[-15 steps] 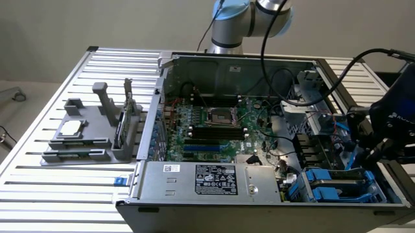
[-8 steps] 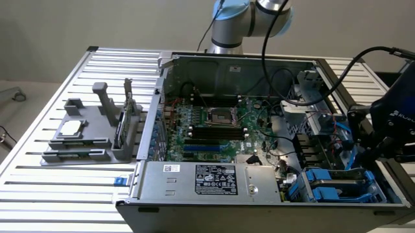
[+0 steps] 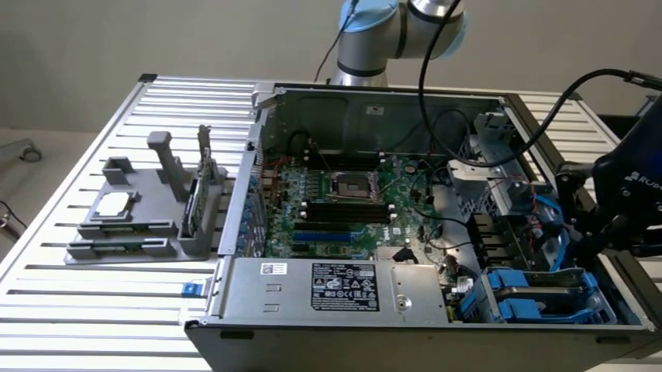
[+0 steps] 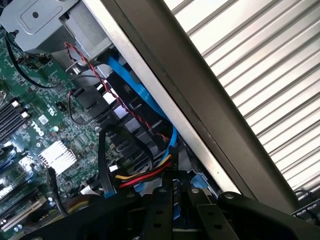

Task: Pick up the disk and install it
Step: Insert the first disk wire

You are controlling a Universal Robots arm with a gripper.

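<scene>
Aluminium slats form the table (image 3: pixel 62 310), which carries an open computer case (image 3: pixel 362 97) with its motherboard (image 3: pixel 342 201) exposed.

Exterior view:
- The power supply (image 3: pixel 342 291), bearing a black label, lies along the near edge of the case.
- The drive bay is at the near corner, on the exterior view's right, and blue plastic carriers (image 3: pixel 501 294) are grouped there.
- The disk (image 3: pixel 553 288) appears in that bay as a flat silver-grey face framed in blue. Its label cannot be made out.
- The gripper (image 3: pixel 608 236), dark, on the wrist of the arm (image 3: pixel 404 31), hangs just above the bay, by the case wall on the exterior view's right. Contact with the disk cannot be confirmed.
- Black cables (image 3: pixel 538 116) loop from the arm across the case.
- Outside the case, on the exterior view's left, a grey fixture (image 3: pixel 145 225) stands on the table, well apart from the gripper. It holds a square silver chip (image 3: pixel 114 204) lying flat and a dark card (image 3: pixel 192 208) upright on edge.

Wrist view:
- The gripper (image 4: pixel 180 195) sits at about the height of the case's rim, beside the dark side wall (image 4: pixel 200 100).
- A blue data cable (image 4: pixel 145 95) runs along that wall.
- Red, yellow and black power leads (image 4: pixel 145 177) pass just in front of the gripper.
- A finned heatsink (image 4: pixel 57 156) sits on the motherboard.
- A sliver of blue plastic (image 4: pixel 195 179) shows right beside the gripper. Whether it belongs to the disk's frame cannot be told.
- The gripper is nearly closed, but whether it has hold of anything cannot be told.
</scene>
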